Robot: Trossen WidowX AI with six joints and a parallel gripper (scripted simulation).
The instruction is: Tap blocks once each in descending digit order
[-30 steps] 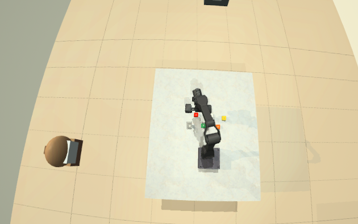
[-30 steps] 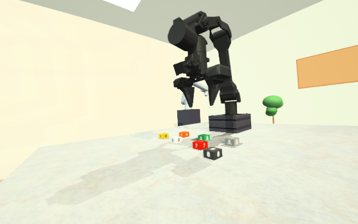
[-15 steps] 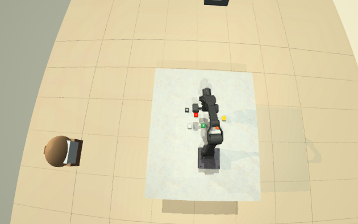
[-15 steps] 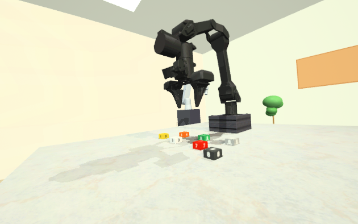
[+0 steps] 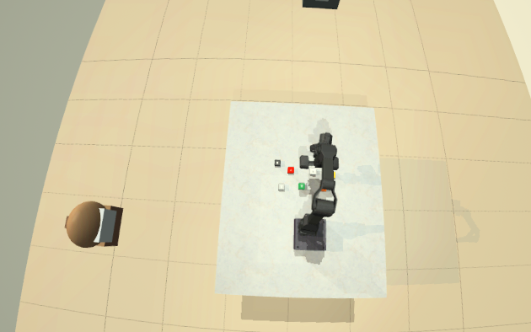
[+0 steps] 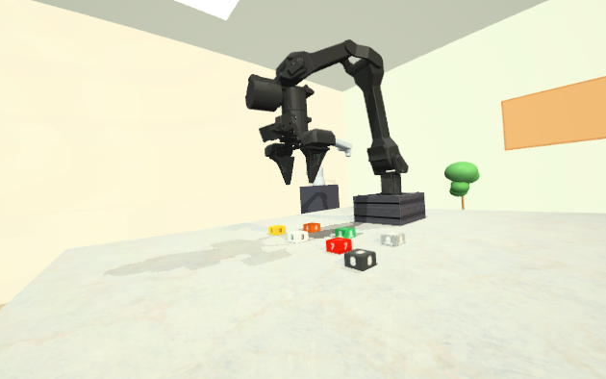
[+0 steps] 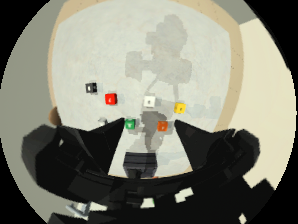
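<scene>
pale table (image 6: 447, 308) holds seven blocks; gripper (image 6: 298, 175) hangs open above.

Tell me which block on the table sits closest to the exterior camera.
The black block. It lies in front of the red block; the yellow, orange, white, green and grey blocks all lie farther back toward the arm's base.

The pale marbled table (image 6: 447, 313) carries seven digit blocks: black (image 6: 360, 260), red (image 6: 339, 245), grey (image 6: 392, 239), green (image 6: 345, 233), white (image 6: 297, 236), orange (image 6: 312, 227), yellow (image 6: 277, 230). The arm's base (image 6: 390, 208) also rests there.
</scene>
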